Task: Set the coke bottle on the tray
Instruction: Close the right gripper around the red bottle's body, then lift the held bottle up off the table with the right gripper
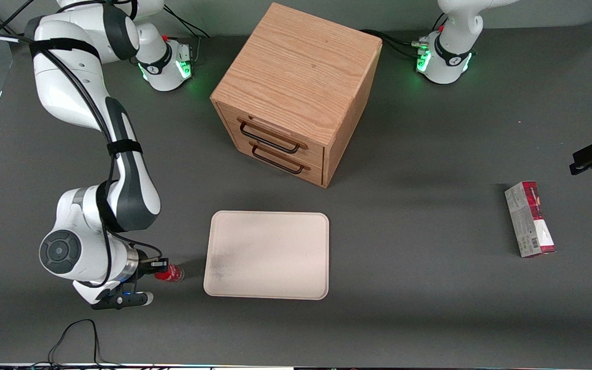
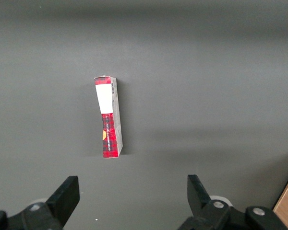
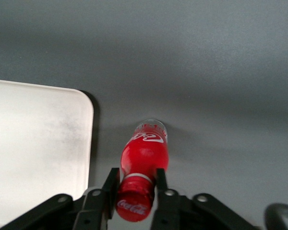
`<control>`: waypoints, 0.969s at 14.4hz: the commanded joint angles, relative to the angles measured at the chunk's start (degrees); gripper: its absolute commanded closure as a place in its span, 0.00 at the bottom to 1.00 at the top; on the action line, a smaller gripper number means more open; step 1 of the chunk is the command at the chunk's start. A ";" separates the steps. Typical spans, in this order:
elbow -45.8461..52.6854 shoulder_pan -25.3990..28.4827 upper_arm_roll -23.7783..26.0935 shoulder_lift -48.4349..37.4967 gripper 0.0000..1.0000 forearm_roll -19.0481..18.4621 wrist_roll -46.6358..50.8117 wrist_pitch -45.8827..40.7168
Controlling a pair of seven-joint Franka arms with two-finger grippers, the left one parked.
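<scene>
- Front view: the pincer (image 1: 165,267) is low over the counter (image 1: 429,288) at the working arm's end, closing on the coke bottle (image 1: 170,273). The bottle sits just beside the tray (image 1: 267,254), apart from its rim, not on it. The wooden drawer cabinet (image 1: 296,92) stands farther from the camera than the tray. A red-and-grey carton box (image 1: 530,218) lies toward the parked arm's end
- Left wrist view: the carton box (image 2: 109,117) lies flat on the grey counter (image 2: 206,72)
- Right wrist view: both fingers (image 3: 108,189) are closing on either side of the bottle's red cap. The bottle base meets the counter (image 3: 206,57). A rounded tray corner (image 3: 81,103) lies near the bottle
</scene>
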 commanded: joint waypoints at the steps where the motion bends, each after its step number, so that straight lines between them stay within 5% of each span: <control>1: -2.01 0.30 -0.19 -1.12 1.00 0.90 1.08 0.83; 6: -2.10 0.30 -0.19 -2.87 1.00 0.81 1.08 -0.65; 14: -2.01 0.13 -0.46 -19.56 1.00 0.72 0.29 -25.51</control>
